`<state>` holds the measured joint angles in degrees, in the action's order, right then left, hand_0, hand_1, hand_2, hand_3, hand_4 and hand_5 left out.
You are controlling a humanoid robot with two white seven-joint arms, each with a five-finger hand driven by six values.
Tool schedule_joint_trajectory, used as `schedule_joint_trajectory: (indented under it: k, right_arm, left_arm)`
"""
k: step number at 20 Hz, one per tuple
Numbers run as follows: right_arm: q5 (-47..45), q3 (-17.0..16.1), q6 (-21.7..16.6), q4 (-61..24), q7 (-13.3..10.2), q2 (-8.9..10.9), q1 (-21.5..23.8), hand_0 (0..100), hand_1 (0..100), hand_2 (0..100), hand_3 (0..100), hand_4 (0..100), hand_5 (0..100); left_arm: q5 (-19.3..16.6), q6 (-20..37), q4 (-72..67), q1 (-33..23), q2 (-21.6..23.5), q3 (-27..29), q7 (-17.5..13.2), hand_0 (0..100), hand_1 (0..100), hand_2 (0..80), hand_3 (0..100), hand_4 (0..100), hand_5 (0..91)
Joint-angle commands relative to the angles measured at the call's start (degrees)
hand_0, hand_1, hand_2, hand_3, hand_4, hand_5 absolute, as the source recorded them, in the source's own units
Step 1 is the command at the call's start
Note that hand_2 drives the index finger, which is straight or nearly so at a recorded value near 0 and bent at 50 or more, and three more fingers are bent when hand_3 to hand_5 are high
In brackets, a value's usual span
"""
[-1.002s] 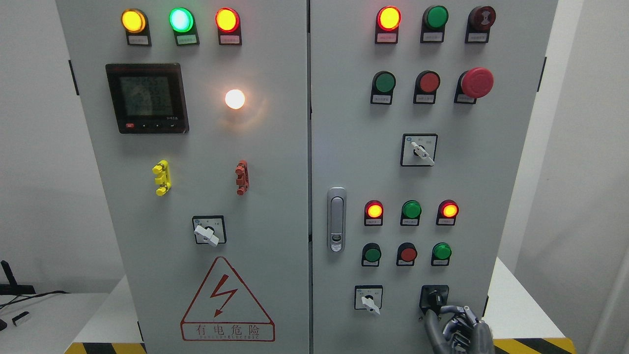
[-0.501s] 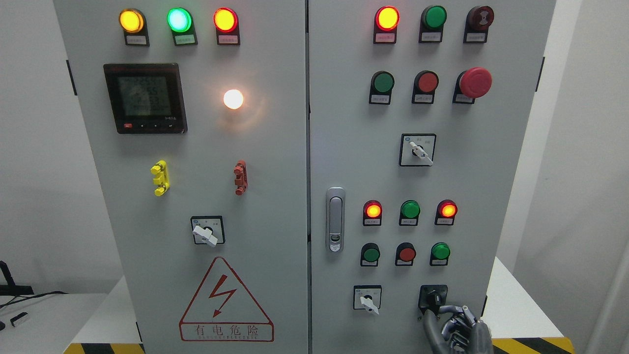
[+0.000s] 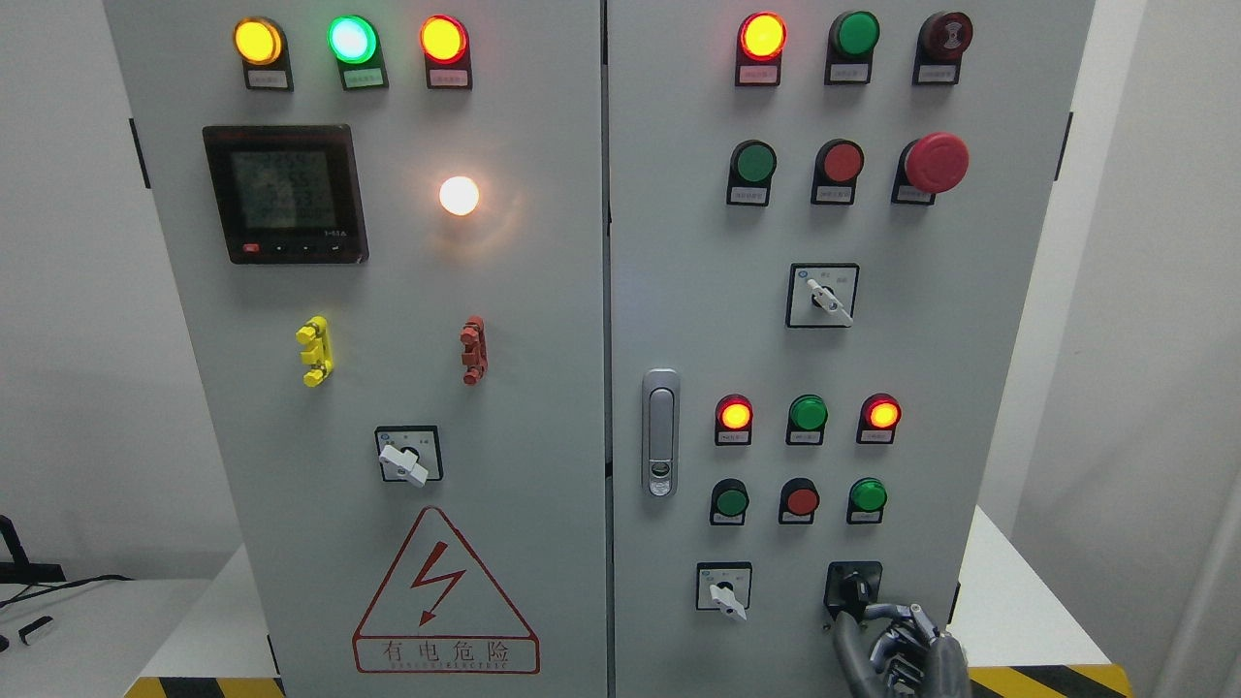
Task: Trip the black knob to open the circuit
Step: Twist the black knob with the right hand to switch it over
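1. Landmark: door latch [image 3: 660,432], mid-cabinet. Places below are given from it.
2. Far left of latch, high up: meter [image 3: 284,193] with a lit white lamp [image 3: 459,195] beside it. Lower left of latch: white-handled switch [image 3: 408,455] above the warning triangle [image 3: 445,596].
3. Right of latch: two red lamps lit, green lamp [image 3: 808,413] between them dark.
4. Below and right of latch: a second white-handled switch [image 3: 723,587], then further right the black knob [image 3: 853,586] on its black plate, near the cabinet's bottom right corner.
5. Right hand [image 3: 897,648] comes up from the bottom edge just under the knob. Fingers curled, thumb tip [image 3: 842,620] at the plate's lower left edge, fingertips [image 3: 906,613] just below the knob. Cannot tell if any digit actually grips it; looks like touching or just short.
6. Left hand not in view.
7. Handling, judged: knob is small, rigid plastic, likely detented and stiff to turn, smooth enough to slip. Best hold is a pinch across the raised bar, thumb opposite fingers, then twist.
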<state>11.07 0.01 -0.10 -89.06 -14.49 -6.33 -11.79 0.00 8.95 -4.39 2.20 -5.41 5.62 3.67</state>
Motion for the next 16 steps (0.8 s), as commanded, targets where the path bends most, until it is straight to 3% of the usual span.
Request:
schedule_joint_trajectory:
  k: [1, 16]
  right_arm:
    - [0.01, 1.05, 0.10, 0.03, -0.27, -0.17, -0.07, 39, 70, 57, 92, 92, 100]
    - [0.01, 1.57, 0.10, -0.06, -0.18, -0.17, -0.60, 39, 70, 56, 92, 93, 100]
  left_arm:
    - [0.26, 0.01, 0.00, 0.00, 0.05, 0.00, 0.02, 12, 39, 0.0, 0, 0, 0.0]
    - [0.26, 0.01, 0.00, 0.00, -0.04, 0.00, 0.02, 12, 39, 0.0, 0, 0, 0.0]
